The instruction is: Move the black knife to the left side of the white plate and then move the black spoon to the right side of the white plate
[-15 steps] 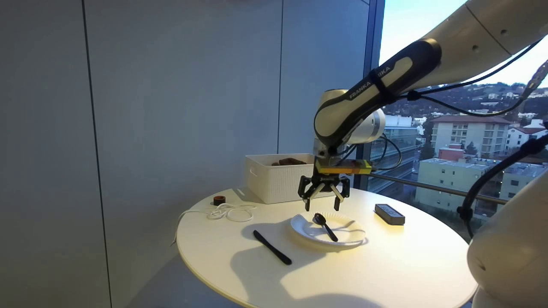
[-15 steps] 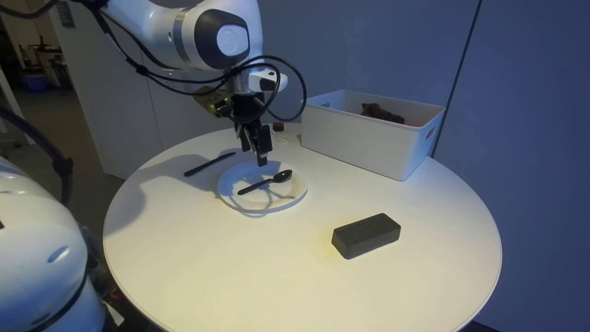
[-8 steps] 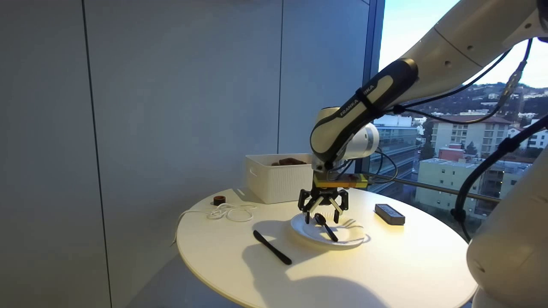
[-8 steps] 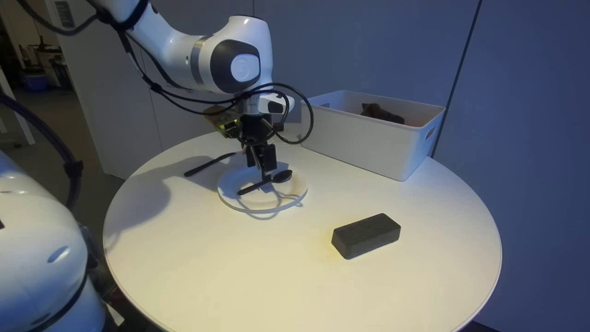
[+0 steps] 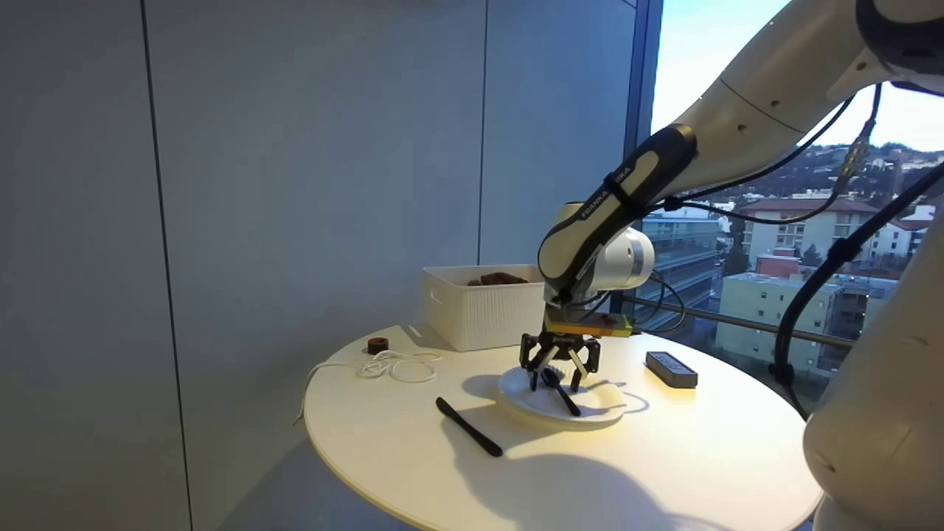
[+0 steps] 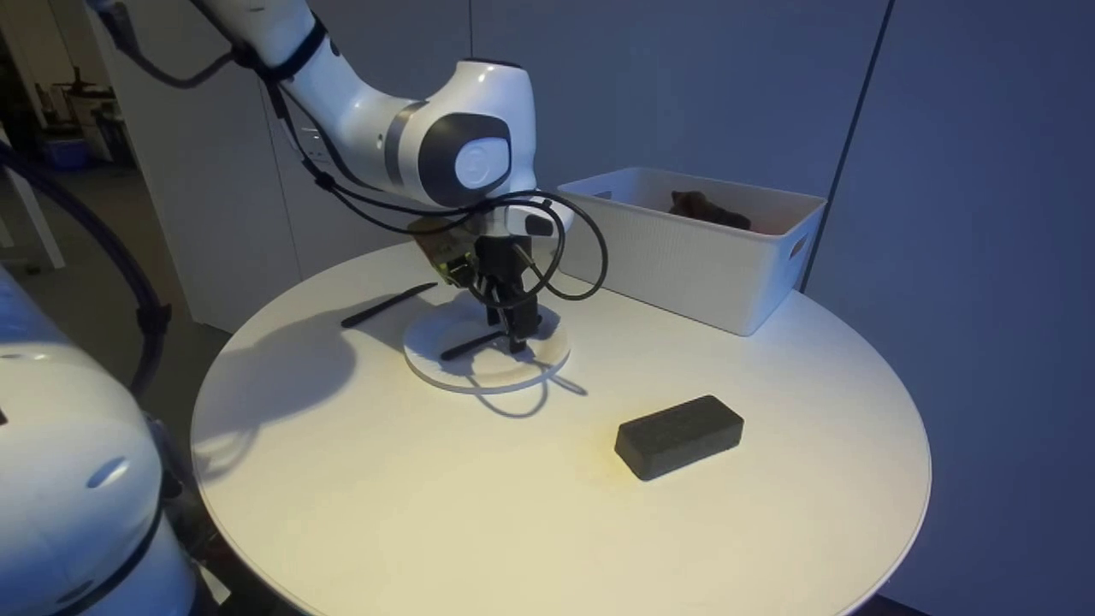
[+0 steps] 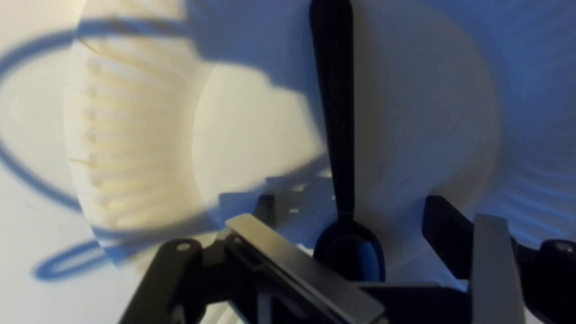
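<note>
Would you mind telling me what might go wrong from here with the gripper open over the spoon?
The gripper stands open on either side of the black spoon near its bowl, so the rounded end might slip on closing. The gripper also sits low over the white plate, so it might scrape or drag that.

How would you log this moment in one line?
gripper: open, astride black spoon | spoon: on white plate, ungrasped | black knife: on table beside plate, not touching
</note>
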`<state>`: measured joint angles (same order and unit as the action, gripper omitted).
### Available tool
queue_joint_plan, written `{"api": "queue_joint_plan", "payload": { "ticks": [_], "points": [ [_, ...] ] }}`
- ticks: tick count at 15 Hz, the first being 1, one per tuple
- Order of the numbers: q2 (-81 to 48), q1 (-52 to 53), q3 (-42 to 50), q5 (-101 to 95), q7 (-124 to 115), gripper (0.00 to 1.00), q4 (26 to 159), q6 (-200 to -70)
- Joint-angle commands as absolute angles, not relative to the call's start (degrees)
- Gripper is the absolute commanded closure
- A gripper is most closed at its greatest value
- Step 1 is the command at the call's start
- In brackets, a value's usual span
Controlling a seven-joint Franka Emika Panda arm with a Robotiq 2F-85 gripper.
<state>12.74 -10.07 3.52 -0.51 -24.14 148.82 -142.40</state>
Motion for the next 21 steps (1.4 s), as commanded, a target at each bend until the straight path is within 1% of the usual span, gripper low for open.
{"api": "queue_joint_plan", "payload": {
  "ticks": [1,4,5,7,9,10,11,12,16,21],
  "points": [
    [11.2,-9.3,4.1,1.6,-21.6,0.47,147.8,-144.4],
    [11.3,-9.1,3.9,1.9,-20.9,0.67,147.4,-144.2],
    [11.4,-9.0,3.9,1.9,-20.9,0.77,147.3,-144.1],
    [11.6,-9.0,3.7,1.6,-21.0,0.93,147.2,-143.9],
    [11.7,-9.1,3.6,1.1,-21.4,0.97,147.2,-143.6],
    [11.8,-9.2,3.4,0.7,-21.9,0.96,147.1,-143.4],
    [12.2,-9.1,3.2,0.6,-22.0,0.93,147.2,-142.8],
    [13.0,-9.0,3.0,0.3,-22.1,0.93,147.2,-142.0],
    [22.9,-9.5,0.5,-5.4,-23.7,0.93,149.3,-135.8],
    [36.5,-13.9,-2.9,-15.3,-27.6,0.93,148.5,-122.4]
  ]
}}
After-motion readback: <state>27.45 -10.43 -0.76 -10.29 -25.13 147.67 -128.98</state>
